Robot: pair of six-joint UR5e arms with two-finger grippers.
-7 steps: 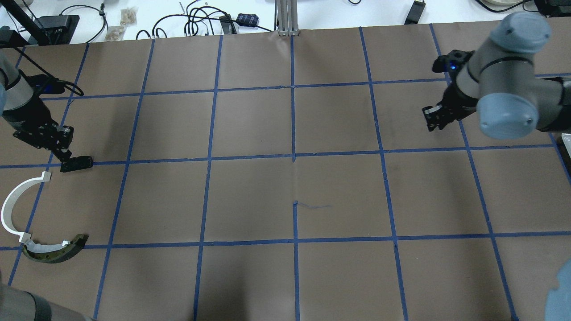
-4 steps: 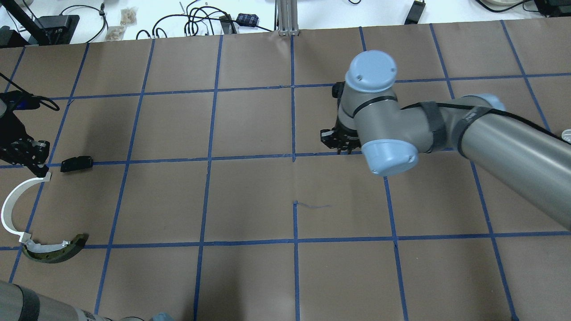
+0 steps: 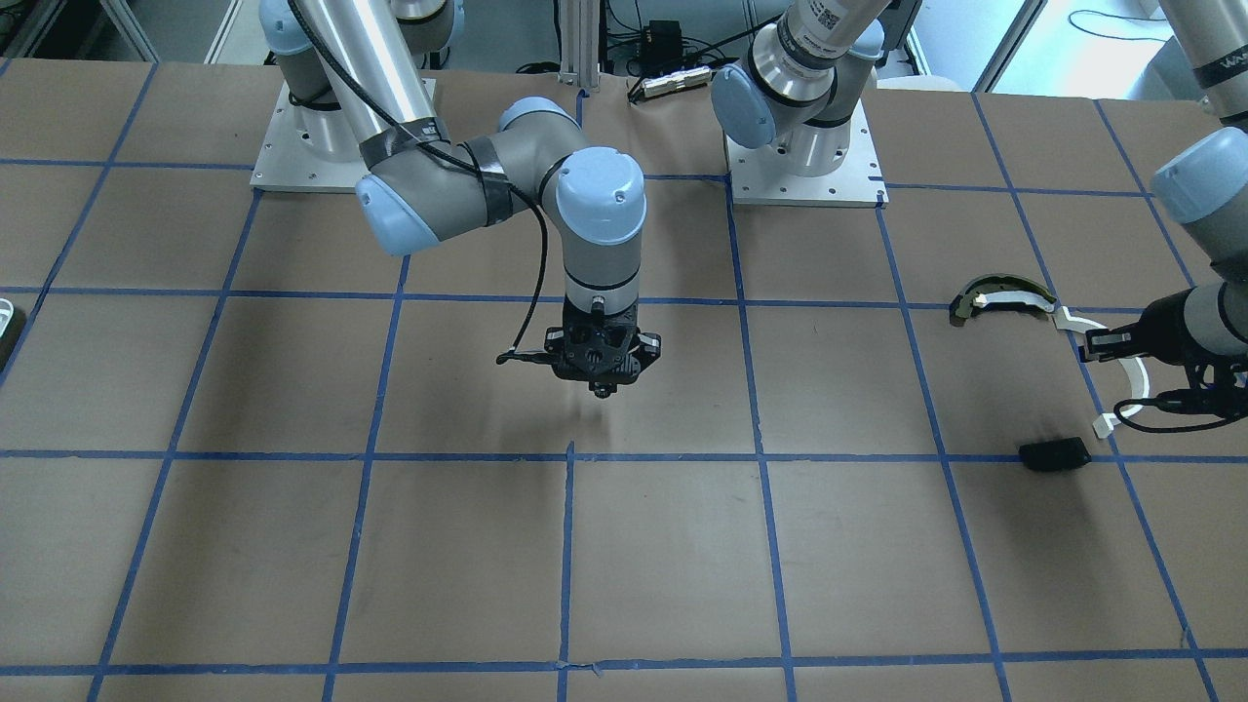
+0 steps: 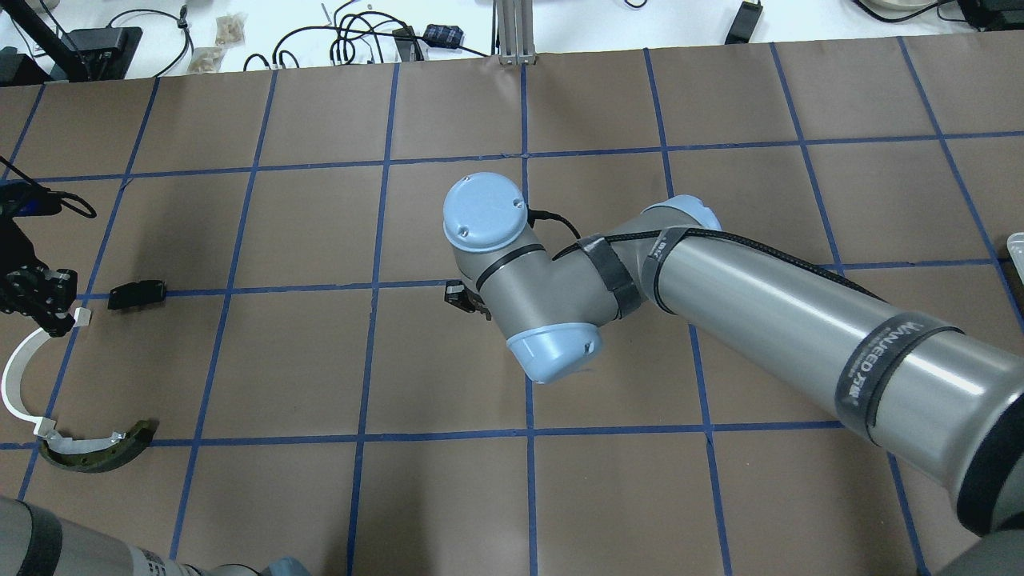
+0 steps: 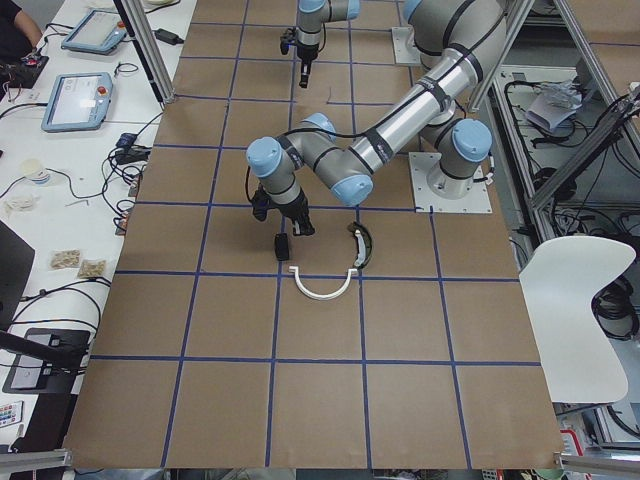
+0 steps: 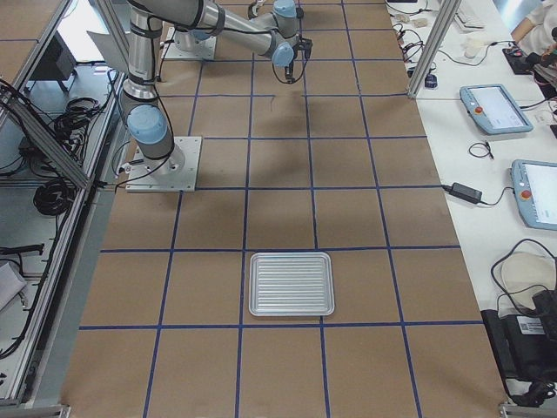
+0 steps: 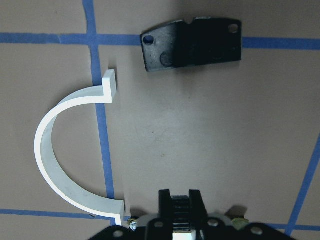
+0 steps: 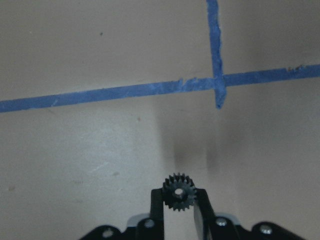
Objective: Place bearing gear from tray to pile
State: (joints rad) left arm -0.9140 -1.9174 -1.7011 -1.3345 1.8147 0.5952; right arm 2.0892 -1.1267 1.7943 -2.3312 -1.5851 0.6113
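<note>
My right gripper [image 8: 179, 200] is shut on a small black gear [image 8: 179, 191] and holds it above the bare table near the middle [image 3: 603, 388]. The pile lies at the table's left end: a white arc strip [image 4: 16, 376], an olive-and-silver curved piece [image 4: 100, 452] and a flat black plate [image 4: 138, 294]. My left gripper [image 4: 50, 318] hovers over the arc's upper end, beside the plate [image 7: 192, 42]. Its fingers [image 7: 165, 205] stand close together, and I can name nothing held. The tray [image 6: 291, 284] is silver and ribbed, far to the right, a sliver in the overhead view [image 4: 1016, 248].
Brown paper with a blue tape grid [image 4: 528, 284] covers the table. Cables and small boxes [image 4: 352, 36] lie beyond the far edge. The right arm's long forearm [image 4: 800, 320] stretches across the right half. Both arm bases [image 3: 804, 146] stand at the robot's side.
The right arm has swept from the table's right edge leftward to the middle. The left gripper has moved left off the black plate to the white arc's end. The plate stayed put.
</note>
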